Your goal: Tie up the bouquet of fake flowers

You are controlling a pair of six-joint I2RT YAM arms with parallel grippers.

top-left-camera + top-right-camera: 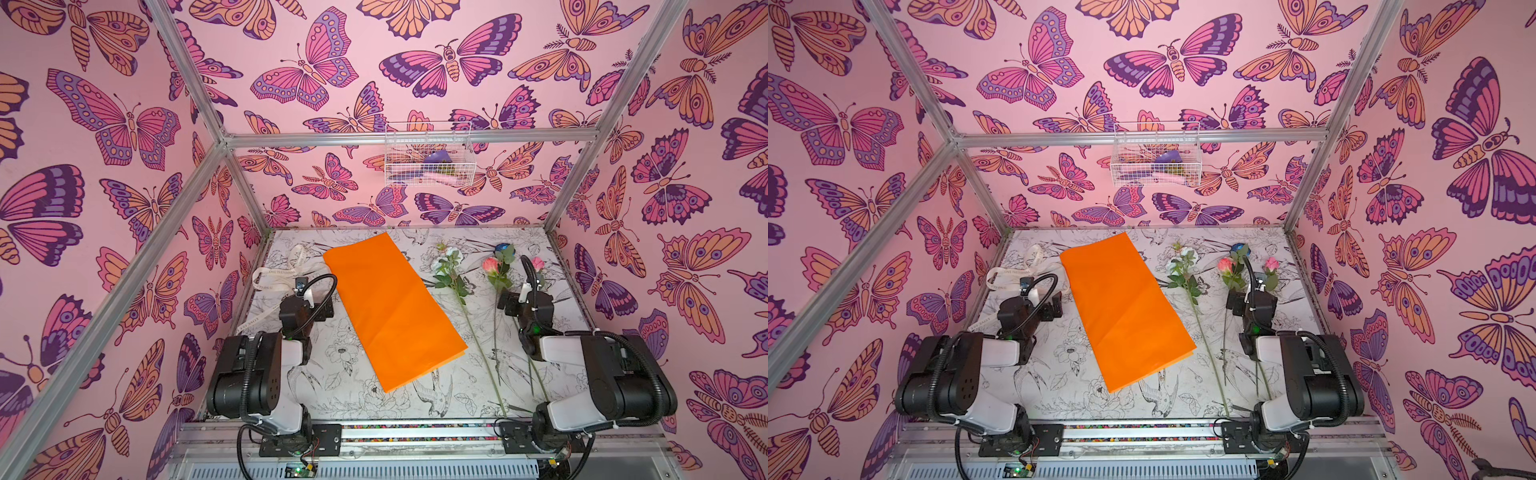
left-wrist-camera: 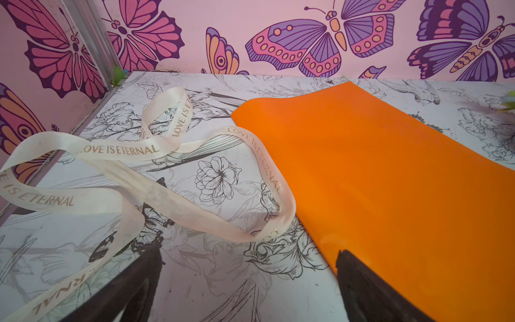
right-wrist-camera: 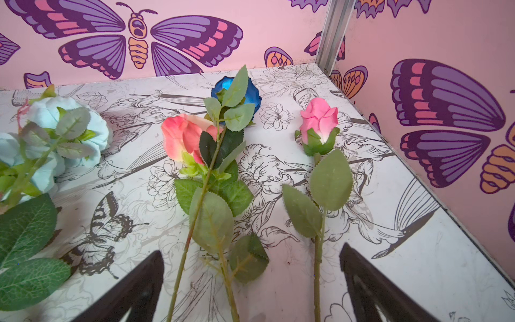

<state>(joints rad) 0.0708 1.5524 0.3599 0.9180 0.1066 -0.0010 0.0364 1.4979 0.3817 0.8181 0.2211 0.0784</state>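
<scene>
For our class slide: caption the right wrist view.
Open right gripper before pink bud, pink rose, blue rose and pale blooms, all loose.

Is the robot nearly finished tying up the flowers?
No, nothing looks done yet. The flat orange paper sheet lies bare, the long-stemmed fake roses lie loose beside it, and the cream lettered ribbon sits untied on its other side. In hand: nothing; left gripper and right gripper are both open. Left: gather, wrap, tie.

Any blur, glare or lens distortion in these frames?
Both top views: even soft light, no glare on the orange sheet, wall pattern stretched toward the edges. Left wrist view: ribbon lettering sharp, fingers dark and soft. Right wrist view: pink rosebud crisp, pale blue flowers soft at the edge.
</scene>
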